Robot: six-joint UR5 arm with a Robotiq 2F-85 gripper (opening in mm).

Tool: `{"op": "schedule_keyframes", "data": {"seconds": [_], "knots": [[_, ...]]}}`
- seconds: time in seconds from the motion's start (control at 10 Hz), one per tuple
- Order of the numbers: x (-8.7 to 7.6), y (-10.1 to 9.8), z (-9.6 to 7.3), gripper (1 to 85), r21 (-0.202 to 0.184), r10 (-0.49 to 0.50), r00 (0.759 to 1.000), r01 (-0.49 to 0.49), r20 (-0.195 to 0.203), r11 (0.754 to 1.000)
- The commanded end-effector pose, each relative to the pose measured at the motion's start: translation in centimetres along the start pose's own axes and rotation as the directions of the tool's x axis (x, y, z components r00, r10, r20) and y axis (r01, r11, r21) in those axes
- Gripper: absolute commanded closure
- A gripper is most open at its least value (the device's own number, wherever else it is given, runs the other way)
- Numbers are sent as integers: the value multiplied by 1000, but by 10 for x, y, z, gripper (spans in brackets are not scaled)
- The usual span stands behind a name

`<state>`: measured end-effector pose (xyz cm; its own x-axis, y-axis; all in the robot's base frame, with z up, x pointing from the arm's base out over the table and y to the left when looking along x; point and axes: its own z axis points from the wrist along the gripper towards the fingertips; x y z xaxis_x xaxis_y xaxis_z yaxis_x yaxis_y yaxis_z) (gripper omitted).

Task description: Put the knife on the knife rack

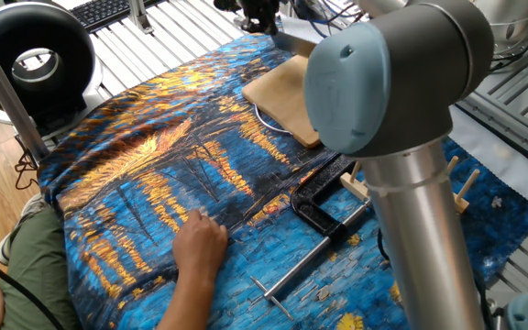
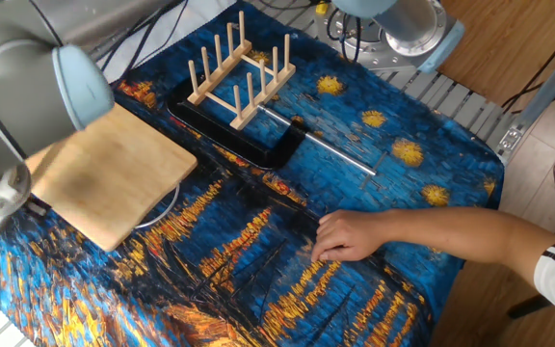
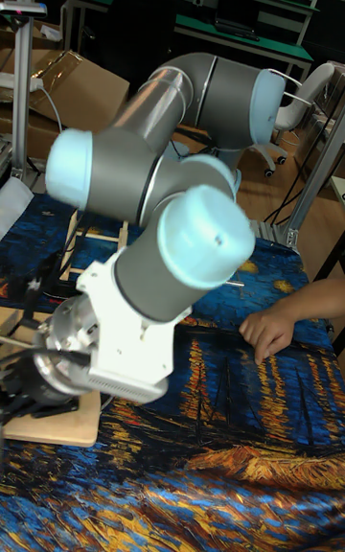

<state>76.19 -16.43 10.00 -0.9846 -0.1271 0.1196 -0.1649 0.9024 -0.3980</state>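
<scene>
At the top of one fixed view my gripper hangs above the far corner of the cutting board. A flat grey blade, the knife, sticks out to its right, off the table. The fingers look shut on it, though they are dark and partly cut off by the frame edge. The tall fixed view has the gripper low at the left, with the knife hidden. The wooden knife rack stands at the far end of the cloth with nothing between its pegs. Only a few pegs of the rack show behind my arm.
A wooden cutting board lies on the blue-and-orange cloth. A black clamp with a steel rod lies against the rack. A person's hand rests on the cloth mid-table. My arm blocks much of the right side.
</scene>
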Motion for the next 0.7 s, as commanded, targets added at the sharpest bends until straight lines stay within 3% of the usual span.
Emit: {"op": "schedule_keyframes", "data": {"seconds": [0.0,0.1,0.3,0.4,0.5,0.6], "knots": [[7,27,-23,847,-74,54,999,-54,-3,996],[-3,31,-23,847,-87,28,999,-25,39,996],[-12,26,-23,847,-69,-6,997,11,74,998],[-15,29,-24,847,-78,4,996,3,86,997],[-19,37,-25,847,-112,13,995,-2,98,994],[-32,46,-28,847,-139,-19,988,41,156,989]]}}
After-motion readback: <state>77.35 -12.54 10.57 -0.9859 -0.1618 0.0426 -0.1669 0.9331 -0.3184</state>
